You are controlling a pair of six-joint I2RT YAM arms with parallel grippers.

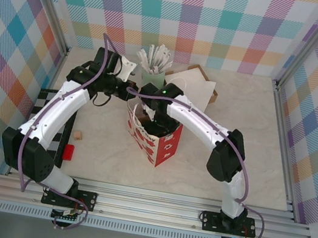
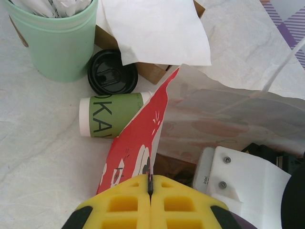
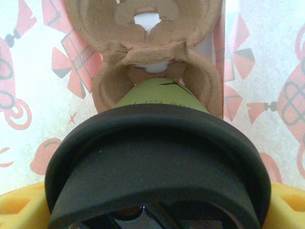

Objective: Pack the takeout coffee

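Observation:
The takeout coffee, a dark green cup [image 3: 159,95] under a round black lid [image 3: 157,162], sits between the yellow fingers [image 3: 19,205] of my right gripper [image 3: 155,212], which is shut on it. The cup hangs inside the red-and-white paper bag [image 1: 163,147], its base just above a pocket of the brown pulp cup carrier [image 3: 143,28] on the bag's floor. In the top view my right gripper [image 1: 154,118] reaches down into the bag's mouth. My left gripper [image 2: 150,183] is shut on the bag's red rim [image 2: 143,138] and holds it upright; it is seen from above [image 1: 131,94] at the bag's far-left corner.
Behind the bag, a lidless dark green cup [image 2: 112,114] lies on its side beside a loose black lid [image 2: 112,72]. A pale green cup [image 2: 59,40] of white-wrapped sticks and a brown box under white paper [image 2: 157,28] stand further back. A small red block [image 1: 68,152] and a tan block [image 1: 78,135] lie near-left.

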